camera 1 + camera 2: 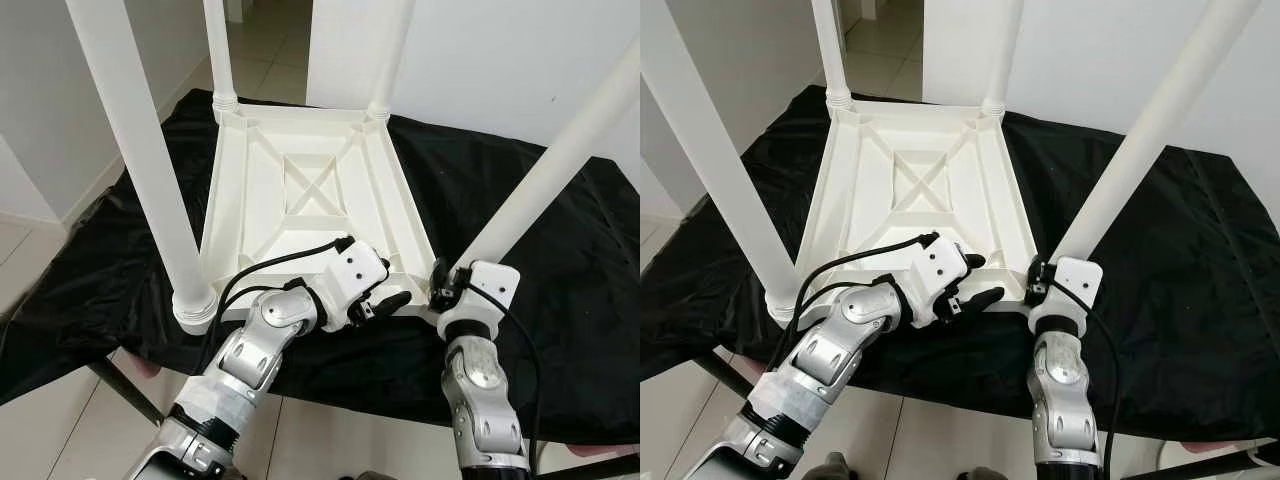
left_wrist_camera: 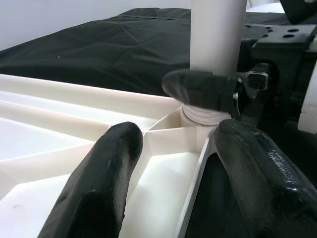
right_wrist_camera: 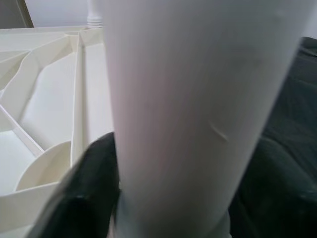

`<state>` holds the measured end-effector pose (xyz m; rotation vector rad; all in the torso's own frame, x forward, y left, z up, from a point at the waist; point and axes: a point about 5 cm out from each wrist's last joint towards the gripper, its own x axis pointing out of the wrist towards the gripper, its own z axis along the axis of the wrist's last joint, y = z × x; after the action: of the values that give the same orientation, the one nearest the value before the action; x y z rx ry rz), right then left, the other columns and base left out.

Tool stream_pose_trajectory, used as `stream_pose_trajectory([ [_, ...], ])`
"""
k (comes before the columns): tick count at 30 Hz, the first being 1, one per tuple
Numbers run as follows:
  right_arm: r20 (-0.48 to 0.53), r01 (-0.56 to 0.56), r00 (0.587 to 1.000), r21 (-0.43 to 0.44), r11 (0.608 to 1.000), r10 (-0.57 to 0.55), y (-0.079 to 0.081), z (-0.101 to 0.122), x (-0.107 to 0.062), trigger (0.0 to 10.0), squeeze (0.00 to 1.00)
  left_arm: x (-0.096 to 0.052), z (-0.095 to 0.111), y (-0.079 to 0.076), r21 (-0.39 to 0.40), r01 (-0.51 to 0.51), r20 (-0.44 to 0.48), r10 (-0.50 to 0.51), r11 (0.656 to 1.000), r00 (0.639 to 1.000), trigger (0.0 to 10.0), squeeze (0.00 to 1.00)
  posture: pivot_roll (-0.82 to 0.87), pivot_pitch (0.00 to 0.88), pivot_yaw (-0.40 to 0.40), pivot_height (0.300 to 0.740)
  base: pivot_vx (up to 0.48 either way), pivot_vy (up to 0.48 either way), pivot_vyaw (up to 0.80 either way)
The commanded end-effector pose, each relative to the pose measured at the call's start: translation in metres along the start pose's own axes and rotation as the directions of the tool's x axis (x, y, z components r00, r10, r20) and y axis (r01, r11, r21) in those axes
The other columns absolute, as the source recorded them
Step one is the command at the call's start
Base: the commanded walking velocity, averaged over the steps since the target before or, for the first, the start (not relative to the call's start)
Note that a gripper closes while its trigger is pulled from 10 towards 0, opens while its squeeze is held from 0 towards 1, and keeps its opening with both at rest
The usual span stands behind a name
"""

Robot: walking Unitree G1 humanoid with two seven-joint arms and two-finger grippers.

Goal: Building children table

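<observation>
i see the white children table [image 1: 300, 190] upside down on the black-draped table [image 1: 560, 250], 4 legs up. my left hand [image 1: 385, 300] straddles its near rim, fingers spread wide. my right hand [image 1: 440, 285] is clamped around the near right leg [image 1: 545, 170] at its base.

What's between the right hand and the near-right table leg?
Nothing visible. The right hand is already at the base of the near-right leg, one finger against it where it meets the upturned tabletop.
</observation>
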<state>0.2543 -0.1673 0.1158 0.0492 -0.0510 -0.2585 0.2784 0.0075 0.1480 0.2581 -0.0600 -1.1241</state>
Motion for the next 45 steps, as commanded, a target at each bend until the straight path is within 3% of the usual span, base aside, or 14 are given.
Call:
stream_pose_trajectory([
  [1, -0.002, -0.002, 1.0, 0.03, 1.0, 0.002, 0.001, -0.001, -0.002, 10.0, 1.0, 0.002, 0.002, 0.001, 0.009, -0.037, 0.01, 0.037, 0.999, 0.999, 10.0, 0.0, 0.04, 0.0, -0.048, 0.74, 0.0, 0.0, 0.0],
  [10, 0.054, -0.168, 0.984, 0.006, 0.986, 0.168, -0.017, 0.008, -0.003, 10.0, 1.0, 0.002, 0.002, 0.003, 0.009, -0.037, 0.016, 0.037, 0.999, 0.999, 10.0, 0.0, 0.04, 0.0, -0.044, 0.74, 0.0, 0.0, 0.0],
  [11, 0.044, -0.231, 0.972, -0.038, 0.972, 0.232, -0.025, 0.009, 0.0, 10.0, 0.77, 0.002, 0.002, 0.003, 0.01, -0.035, 0.016, 0.035, 0.999, 0.999, 10.0, 0.0, 0.04, 0.0, -0.043, 0.74, 0.0, 0.0, 0.0],
  [12, 0.03, -0.297, 0.953, -0.08, 0.951, 0.301, -0.034, 0.009, 0.004, 10.0, 0.0, 0.003, 0.002, 0.003, 0.013, -0.033, 0.017, 0.033, 0.999, 0.999, 10.0, 0.0, 0.04, 0.0, -0.041, 0.74, 0.0, 0.0, 0.0],
  [13, 0.011, -0.36, 0.932, -0.099, 0.928, 0.363, -0.04, 0.01, 0.007, 10.0, 0.0, 0.003, 0.003, 0.003, 0.014, -0.031, 0.018, 0.031, 0.999, 0.999, 10.0, 0.0, 0.04, 0.0, -0.037, 0.74, 0.0, 0.0, 0.0],
  [16, -0.001, -0.395, 0.918, -0.107, 0.913, 0.397, -0.043, 0.01, 0.009, 10.0, 0.0, 0.003, 0.003, 0.004, 0.015, -0.029, 0.019, 0.029, 0.999, 0.999, 10.0, 0.0, 0.04, 0.0, -0.037, 0.74, 0.0, 0.0, 0.0],
  [20, -0.015, -0.484, 0.873, -0.149, 0.862, 0.487, -0.044, 0.011, 0.015, 10.0, 0.0, 0.003, 0.005, 0.005, 0.028, -0.025, 0.024, 0.024, 0.999, 0.999, 10.0, 0.0, 0.04, 0.0, -0.023, 0.74, 0.0, 0.0, 0.0],
  [22, -0.045, -0.594, 0.801, -0.187, 0.782, 0.598, -0.039, 0.013, 0.021, 10.0, 0.0, 0.005, 0.008, 0.005, 0.04, -0.015, 0.031, 0.013, 0.999, 0.999, 10.0, 0.0, 0.03, 0.0, -0.007, 0.74, 0.0, 0.0, 0.0],
  [23, -0.045, -0.594, 0.801, -0.187, 0.782, 0.598, -0.039, 0.013, 0.021, 10.0, 0.0, 0.005, 0.008, 0.005, 0.04, -0.015, 0.031, 0.013, 0.999, 0.999, 10.0, 0.0, 0.03, 0.0, -0.007, 0.74, 0.0, 0.0, 0.0],
  [25, -0.073, -0.664, 0.742, -0.213, 0.717, 0.666, -0.036, 0.016, 0.028, 10.0, 0.0, 0.006, 0.009, 0.006, 0.05, -0.006, 0.033, 0.005, 0.999, 0.999, 10.0, 0.0, 0.03, 0.0, -0.005, 0.74, 0.0, 0.0, 0.0],
  [32, -0.091, -0.703, 0.703, -0.239, 0.669, 0.706, -0.03, 0.018, 0.037, 9.6, 0.0, 0.007, 0.009, 0.005, 0.054, -0.001, 0.032, 0.0, 0.999, 0.999, 10.0, 0.0, 0.03, 0.0, -0.008, 0.74, 0.0, 0.0, 0.0],
  [33, -0.103, -0.715, 0.693, -0.228, 0.661, 0.714, -0.029, 0.016, 0.037, 0.0, 0.0, 0.007, 0.009, 0.005, 0.053, -0.002, 0.033, 0.0, 0.999, 0.999, 10.0, 0.0, 0.04, 0.0, -0.014, 0.74, 0.0, 0.0, 0.0],
  [40, -0.114, -0.754, 0.656, -0.135, 0.642, 0.746, -0.032, 0.005, 0.029, 0.0, 0.0, 0.006, 0.006, 0.004, 0.039, -0.009, 0.023, 0.009, 0.999, 1.0, 10.0, 0.0, 0.05, 0.0, -0.027, 0.74, 0.0, 0.0, 0.0],
  [45, -0.104, -0.739, 0.674, -0.11, 0.665, 0.731, -0.036, 0.003, 0.027, 0.0, 0.0, 0.004, 0.005, 0.002, 0.05, -0.002, 0.023, 0.001, 0.999, 1.0, 10.0, 0.0, 0.04, 0.0, -0.032, 0.74, 0.0, 0.0, 0.0],
])
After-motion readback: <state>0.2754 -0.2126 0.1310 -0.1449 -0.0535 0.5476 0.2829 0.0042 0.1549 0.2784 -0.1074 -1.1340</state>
